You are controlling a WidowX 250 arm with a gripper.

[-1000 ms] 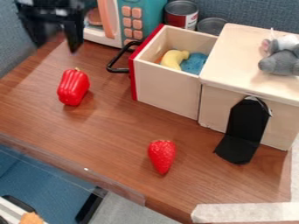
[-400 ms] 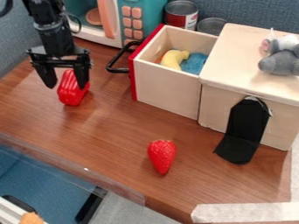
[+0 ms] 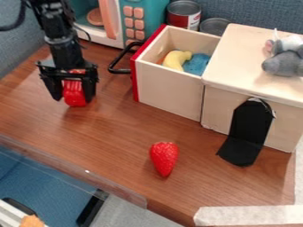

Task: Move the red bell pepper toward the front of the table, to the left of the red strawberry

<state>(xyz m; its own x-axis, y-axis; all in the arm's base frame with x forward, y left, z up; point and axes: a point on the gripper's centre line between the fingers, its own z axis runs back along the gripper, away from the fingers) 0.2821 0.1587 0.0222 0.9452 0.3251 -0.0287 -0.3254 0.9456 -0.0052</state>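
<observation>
At the upper left, the black gripper [image 3: 73, 100] hangs low over the wooden table, its fingers open on either side of a red bell pepper [image 3: 74, 93]. The pepper sits between the fingers, its upper part partly hidden by the gripper. A red strawberry [image 3: 164, 158] lies near the table's front, point toward the camera. Inside the pulled-out wooden drawer [image 3: 168, 93] with a red front are a yellow curved object [image 3: 176, 60] and a blue item [image 3: 196, 64].
A black handle [image 3: 120, 70] sticks out from the drawer front. Behind stand a teal toy microwave [image 3: 135, 22] and cans [image 3: 184, 14]. The wooden box [image 3: 246, 66] carries a grey plush mouse [image 3: 284, 63], with a black bracket [image 3: 247, 133] at its front.
From the top left corner, the gripper has come down to the red pepper, and its open fingers now straddle it. The pepper and the other objects have stayed where they were.
</observation>
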